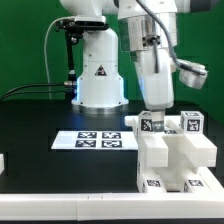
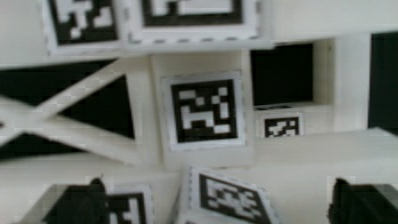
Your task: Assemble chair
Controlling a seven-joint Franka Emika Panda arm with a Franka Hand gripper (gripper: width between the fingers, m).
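Two cameras, one far, one near
Exterior view faces the arm's base at 12 o'clock across the table; wrist view looks close onto the chair (image 1: 172,150) (image 2: 196,110), shared by both views

I can't read any words or numbers, only a black triangle sign on my white base (image 1: 101,72) (black-and-white square tags sit on the chair (image 1: 172,150) and marker board (image 1: 95,140)).

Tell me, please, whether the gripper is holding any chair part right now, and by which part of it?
Nothing looks held: in the wrist view the gripper is open, its fingertips spread apart above the tagged white chair assembly, touching nothing visible.
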